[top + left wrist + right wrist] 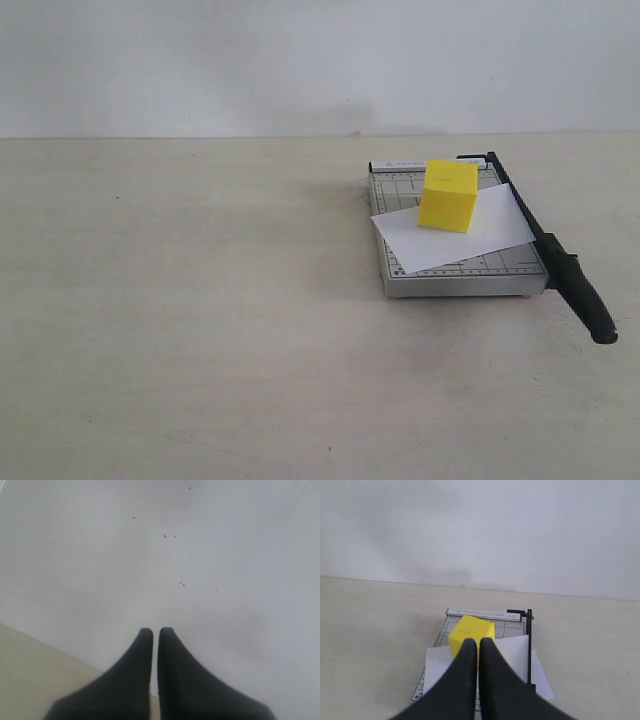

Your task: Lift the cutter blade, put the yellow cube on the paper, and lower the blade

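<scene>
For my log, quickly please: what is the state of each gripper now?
Left gripper: closed, holding nothing.
Right gripper: closed, holding nothing.

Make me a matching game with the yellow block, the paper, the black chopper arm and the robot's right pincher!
Things:
1. yellow cube
2. paper
3. cutter blade
4. right gripper

States:
A. lowered along the edge of the grey board
B. shut, holding nothing
C. sitting on the white sheet
D. lying askew on the board, under a block

Pairs: 1-C, 2-D, 3-A, 4-B
</scene>
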Robot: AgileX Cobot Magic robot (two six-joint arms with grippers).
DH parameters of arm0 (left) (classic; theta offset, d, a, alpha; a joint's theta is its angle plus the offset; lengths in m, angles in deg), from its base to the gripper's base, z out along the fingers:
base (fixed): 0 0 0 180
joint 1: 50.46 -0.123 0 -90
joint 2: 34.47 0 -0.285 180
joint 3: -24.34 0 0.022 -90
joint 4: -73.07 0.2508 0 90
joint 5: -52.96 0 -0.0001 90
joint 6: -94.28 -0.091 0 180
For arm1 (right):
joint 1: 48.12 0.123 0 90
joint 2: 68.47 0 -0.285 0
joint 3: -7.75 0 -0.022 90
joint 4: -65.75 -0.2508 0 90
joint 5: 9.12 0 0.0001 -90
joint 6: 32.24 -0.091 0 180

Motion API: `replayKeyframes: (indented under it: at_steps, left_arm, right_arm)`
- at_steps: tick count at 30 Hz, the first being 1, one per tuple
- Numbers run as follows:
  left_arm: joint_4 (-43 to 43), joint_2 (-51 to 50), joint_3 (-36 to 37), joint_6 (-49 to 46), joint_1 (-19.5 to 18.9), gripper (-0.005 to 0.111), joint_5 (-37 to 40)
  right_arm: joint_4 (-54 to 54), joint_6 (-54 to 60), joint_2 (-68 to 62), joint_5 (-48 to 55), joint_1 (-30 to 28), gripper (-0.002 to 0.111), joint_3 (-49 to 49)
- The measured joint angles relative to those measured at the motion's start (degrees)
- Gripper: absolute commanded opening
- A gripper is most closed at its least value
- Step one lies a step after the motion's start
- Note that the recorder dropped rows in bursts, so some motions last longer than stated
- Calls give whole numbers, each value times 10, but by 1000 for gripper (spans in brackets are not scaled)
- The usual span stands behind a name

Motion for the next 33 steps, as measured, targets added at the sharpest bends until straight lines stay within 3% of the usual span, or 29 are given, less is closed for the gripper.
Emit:
replayKeyframes:
  at_steps: [5,10,29,33]
  left_arm:
    - [0,0,0,0,0,4,0]
    - [0,0,0,0,0,4,0]
    - [0,0,0,0,0,4,0]
    - [0,0,0,0,0,4,0]
  right_arm:
    - [-70,12,222,-2,0,0,-155]
    - [-72,-34,342,-61,0,0,-218]
    - [-77,-49,356,-80,0,0,-225]
    - [-14,-51,373,-94,0,0,-251]
